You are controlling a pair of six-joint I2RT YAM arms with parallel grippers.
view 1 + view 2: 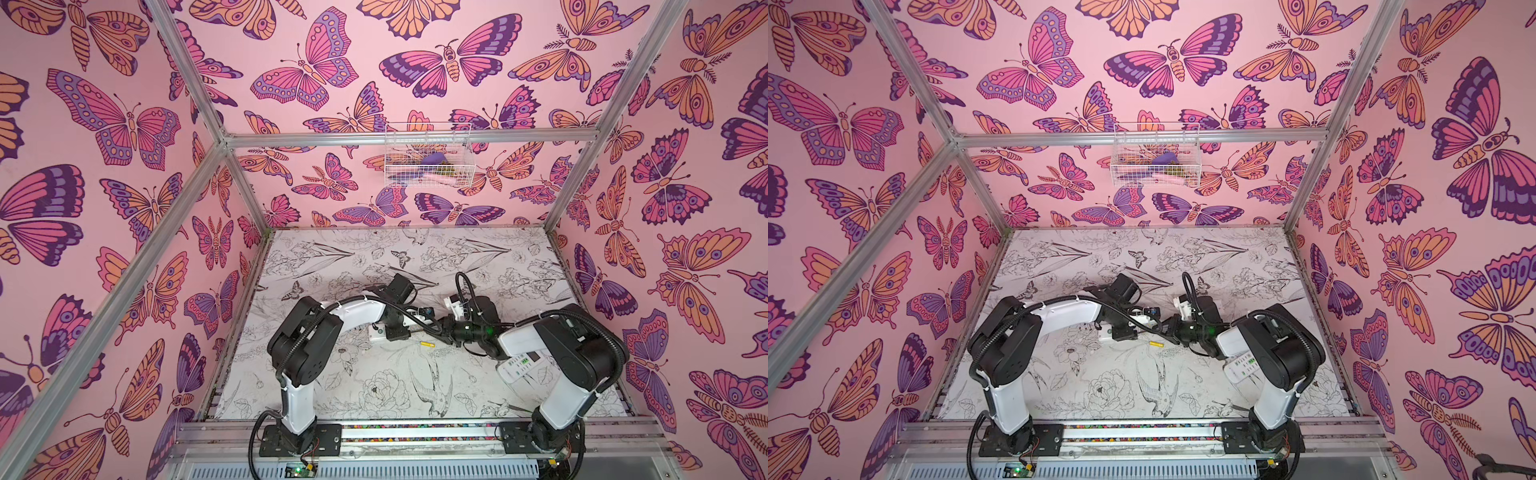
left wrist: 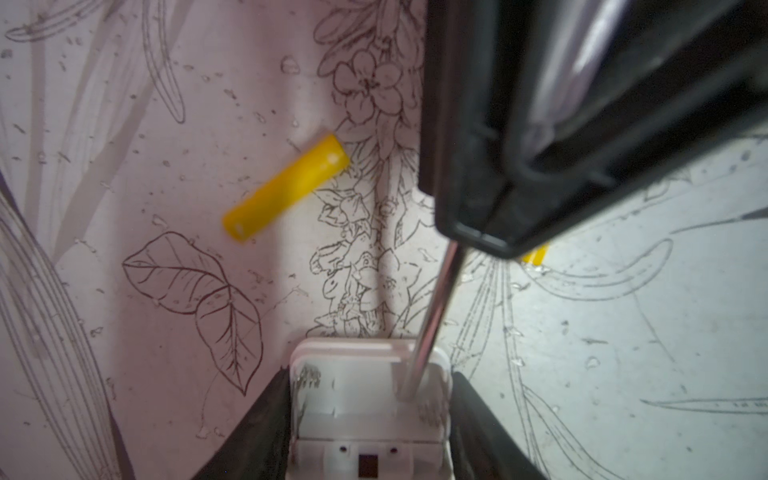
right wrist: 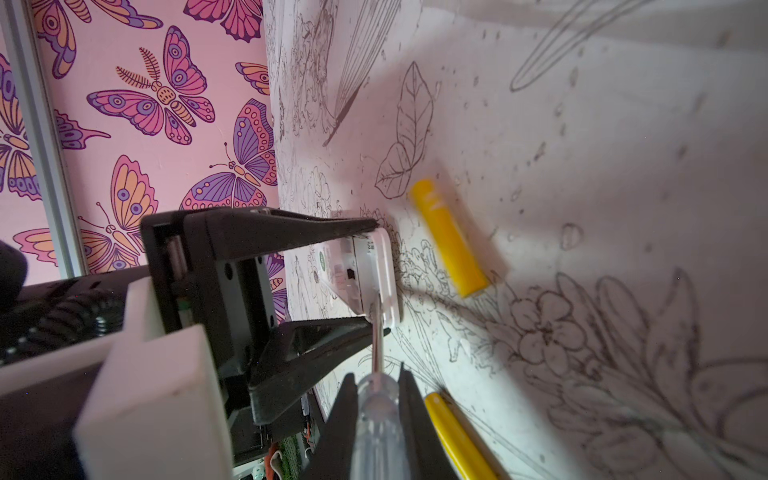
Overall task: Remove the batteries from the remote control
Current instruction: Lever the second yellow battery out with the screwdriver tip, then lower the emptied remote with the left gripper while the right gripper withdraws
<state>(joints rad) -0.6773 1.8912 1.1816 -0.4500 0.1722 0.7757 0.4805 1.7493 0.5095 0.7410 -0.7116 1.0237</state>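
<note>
I'm seeing one yellow battery (image 2: pixel 286 187) lying loose on the desk (image 2: pixel 623 374) near the remote (image 2: pixel 370 399), and a 2nd yellow battery (image 3: pixel 451 430) lying beside the right jaws, partly hidden. Left jaws are clamping the remote by its sides, and its open bay is looking empty to me. Right jaws are gripping the screwdriver (image 2: pixel 432 316), with the tip sitting in a bay corner. I'm judging this remote done, so I'm planning on lifting the tip straight out, no levering, w/o nudging either loose cell, then going for the other remote (image 1: pixel 519 365) under the right arm

Wire basket (image 1: pixel 395 166) hangs on the wall (image 1: pixel 332 199) (butterfly-printed).
</note>
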